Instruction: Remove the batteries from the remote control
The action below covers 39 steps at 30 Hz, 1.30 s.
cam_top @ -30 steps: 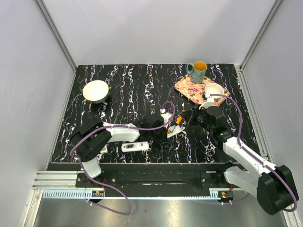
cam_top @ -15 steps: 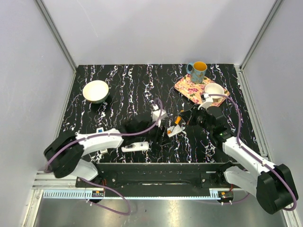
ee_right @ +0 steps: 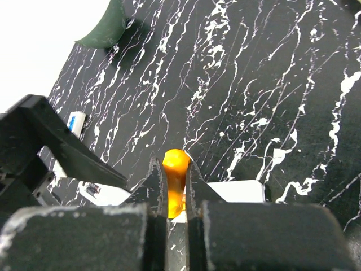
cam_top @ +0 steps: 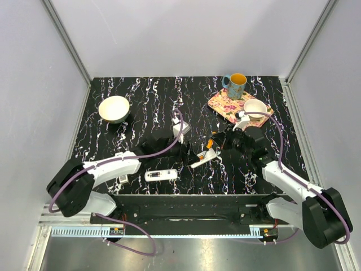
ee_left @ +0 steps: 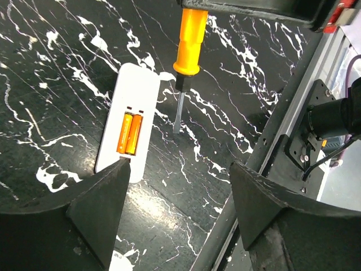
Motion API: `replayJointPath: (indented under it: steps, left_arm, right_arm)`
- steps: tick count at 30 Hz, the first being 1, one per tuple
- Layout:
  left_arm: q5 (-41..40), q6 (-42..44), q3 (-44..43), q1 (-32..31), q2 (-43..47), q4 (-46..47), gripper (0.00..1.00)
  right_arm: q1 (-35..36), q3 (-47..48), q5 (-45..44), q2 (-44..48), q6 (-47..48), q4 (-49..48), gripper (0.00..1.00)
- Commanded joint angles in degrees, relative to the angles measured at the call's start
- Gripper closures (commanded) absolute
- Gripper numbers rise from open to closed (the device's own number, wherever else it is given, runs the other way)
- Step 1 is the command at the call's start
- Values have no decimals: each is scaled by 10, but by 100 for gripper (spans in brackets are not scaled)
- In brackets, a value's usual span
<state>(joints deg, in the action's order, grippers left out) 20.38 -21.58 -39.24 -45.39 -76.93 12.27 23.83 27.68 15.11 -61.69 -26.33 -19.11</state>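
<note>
- Left claw wide open, empty, above remote; two orange batteries sit in its open bay.
- Right claw clamped on screwdriver.
- I'd pry at a battery end, gently.

You're looking at a robot lab test cell, not a home or a shop. Plain grey panels box in the work area on 3 sides, w/ bare alu posts at the corners. The black marbled tabletop has 2 robot arms bolted side by side to a base rail at the near edge. Household bits, i.e. mug, bowl, floral mat, remote, screwdriver, are spread out like test props.
</note>
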Motion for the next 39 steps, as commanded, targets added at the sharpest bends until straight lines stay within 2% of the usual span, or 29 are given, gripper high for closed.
replayJointPath:
  steps: [1,3,9,11,12,13,15,17,18,19,21,22,24,25,26,29,35,39]
  left_arm:
    - [47,20,-45,0,-41,20,23]
    - [66,19,-68,0,-65,28,22]
    - [92,10,-115,0,-106,48,22]
    - [103,5,-121,-1,-115,62,29]
    - [105,1,-122,-1,-117,68,34]
    - [105,-2,-122,-2,-119,76,57]
    - [101,-11,-121,-1,-119,82,83]
    - [89,-17,-115,-1,-114,86,100]
    - [85,-18,-113,-1,-112,86,100]
    - [80,-18,-110,-1,-109,82,100]
    - [65,-18,-102,-1,-97,76,100]
    - [62,-17,-100,-1,-92,66,100]
    - [49,-12,-92,-1,-74,50,100]
    - [45,-7,-89,-1,-67,46,100]
    - [44,-6,-83,-1,-56,42,100]
    - [41,0,-80,0,-37,20,100]
    - [38,-6,-65,-1,-7,15,100]
    - [42,-10,-66,-2,-3,13,100]
  right_arm:
    - [-4,3,72,-11,10,-66,100]
    - [-4,4,109,-7,-4,-79,100]
    - [-4,2,147,6,-65,-116,100]
    - [-4,-3,156,9,-82,-129,100]
    - [-4,-5,160,7,-87,-134,100]
    - [-4,-7,164,6,-96,-143,100]
    - [-4,-7,176,6,-105,-145,100]
    - [-4,-7,188,7,-114,-150,100]
    - [-3,-8,191,8,-117,-152,100]
    - [-3,-8,192,10,-118,-149,95]
    - [-3,-4,190,15,-116,-139,78]
    - [-3,5,187,19,-105,-116,63]
    - [-4,15,176,34,-93,-86,48]
    - [-4,19,167,39,-92,-81,34]
    - [-4,22,164,45,-92,-80,27]
    - [-4,33,145,57,-101,-66,15]
    - [-4,40,162,26,-132,-80,19]
    - [-3,44,190,0,-163,-116,32]
